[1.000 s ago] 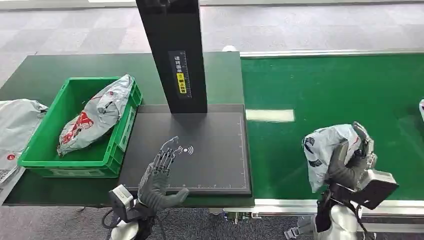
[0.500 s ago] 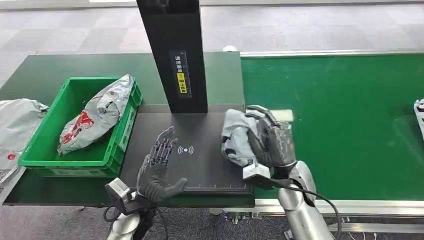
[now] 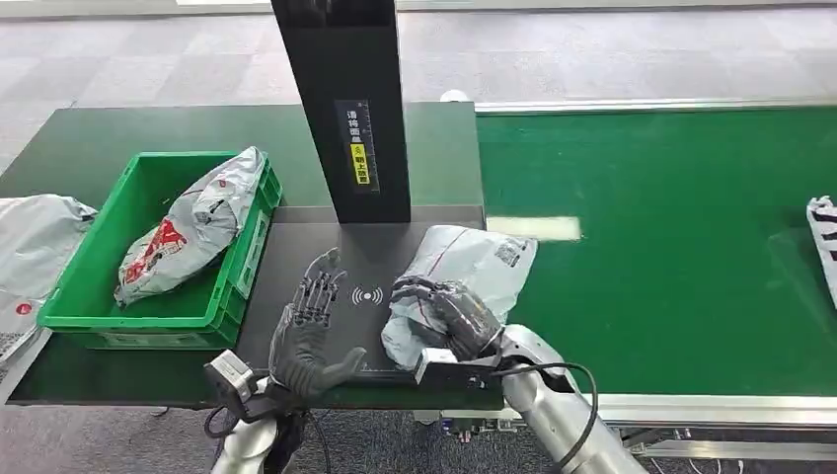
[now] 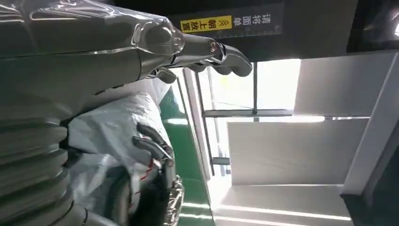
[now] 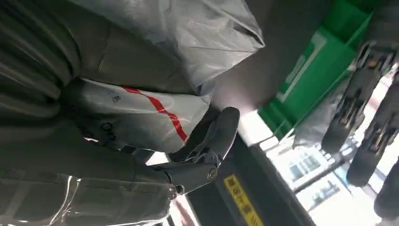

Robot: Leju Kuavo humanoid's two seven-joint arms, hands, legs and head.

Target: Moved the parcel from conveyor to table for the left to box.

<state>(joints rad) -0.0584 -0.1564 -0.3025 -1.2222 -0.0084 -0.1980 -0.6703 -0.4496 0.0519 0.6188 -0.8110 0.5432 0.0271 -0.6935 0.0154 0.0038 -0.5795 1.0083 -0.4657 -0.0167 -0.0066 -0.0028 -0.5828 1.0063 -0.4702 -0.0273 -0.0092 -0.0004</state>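
From the head view, the grey parcel (image 3: 462,281) lies on the black scanner pad (image 3: 326,247), its far corner reaching toward the green conveyor (image 3: 671,237). The right hand (image 3: 444,316) has its fingers wrapped over the near end of the parcel, grasping it. A white shipping label with small print sits on the parcel's far end, too small to read. Just beside it, a white wireless-signal symbol (image 3: 366,295) is printed on the pad. The left hand (image 3: 311,331) hovers over the pad's left part, fingers spread and straight, holding nothing. The black post (image 3: 345,109) rising from the pad carries a strip with Chinese characters and a yellow tag; I cannot make out the words here. To the left, a green crate (image 3: 99,296) holds another grey bag (image 3: 192,227) with red markings. A further grey bag (image 3: 30,247) lies outside the crate at the left edge, and one more (image 3: 822,232) shows at the conveyor's far right.

In the left wrist view, the left hand (image 4: 141,52) stretches out free. Beyond it the parcel (image 4: 122,127) shows with the right hand's dark fingers (image 4: 153,143) over it. The yellow tag (image 4: 207,23) reads 朝上放置, with pale characters beside it.

In the right wrist view, the right hand (image 5: 141,160) closes on the parcel (image 5: 155,113), which bears a red stripe and small dark print. The green crate (image 5: 324,66) lies beyond, and the left hand's fingers (image 5: 353,103) hang near it.
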